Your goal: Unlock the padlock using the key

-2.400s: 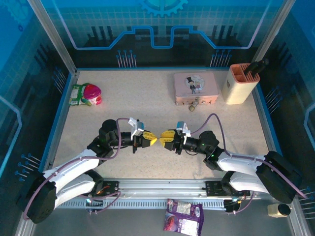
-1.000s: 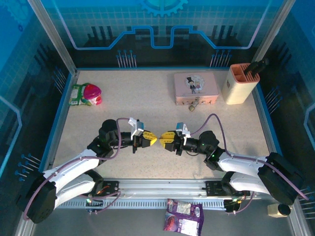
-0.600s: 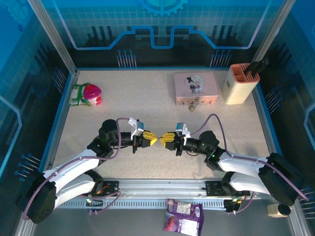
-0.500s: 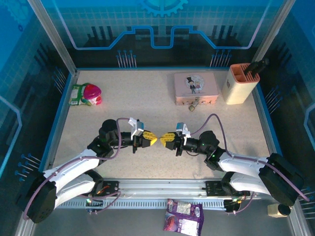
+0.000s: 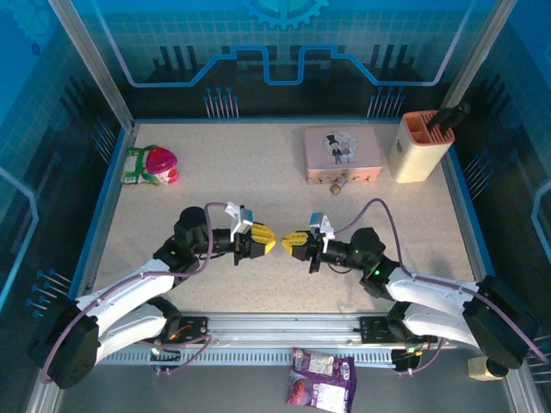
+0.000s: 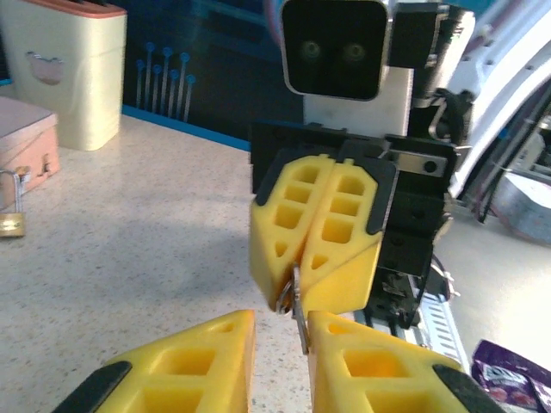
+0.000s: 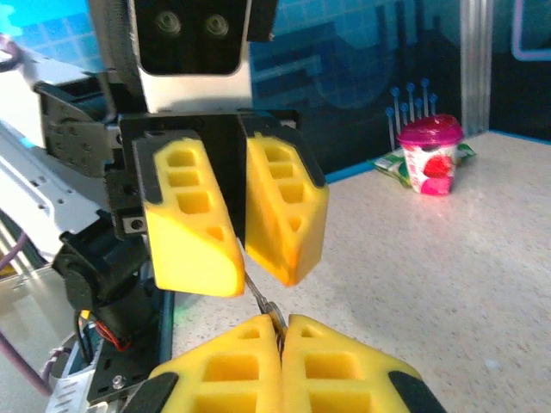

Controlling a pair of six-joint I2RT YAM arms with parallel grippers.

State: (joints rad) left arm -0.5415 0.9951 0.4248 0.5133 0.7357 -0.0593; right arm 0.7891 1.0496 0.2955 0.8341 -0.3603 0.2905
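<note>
In right end effector grip: key

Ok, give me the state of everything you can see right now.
left gripper: open a little.
right gripper: shut on the key.
key: in the air, between both grippers.
padlock: shackle closed, hanging in front of pink tin.
pink tin: lid shut.
yogurt cup: upright, lid on.
holder: upright.

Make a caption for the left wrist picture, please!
The right gripper pinches the key between the parted fingers of the left gripper.
</note>
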